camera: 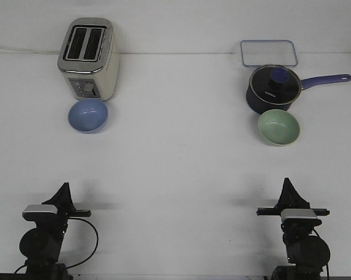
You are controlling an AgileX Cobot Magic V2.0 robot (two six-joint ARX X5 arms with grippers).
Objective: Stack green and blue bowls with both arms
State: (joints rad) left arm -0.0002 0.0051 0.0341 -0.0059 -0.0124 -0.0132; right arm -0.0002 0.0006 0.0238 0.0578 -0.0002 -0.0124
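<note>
while both bowls are sitting untouched, blue bowl (88,115) and green bowl (278,126) are looking light, rigid, slick; rim pinches are suiting them; both jaws are shut and empty.

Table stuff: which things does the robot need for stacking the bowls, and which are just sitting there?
Needed for the job:
blue bowl
green bowl
left gripper
right gripper

Just sitting there:
toaster
navy pot with glass lid
clear container lid
</note>
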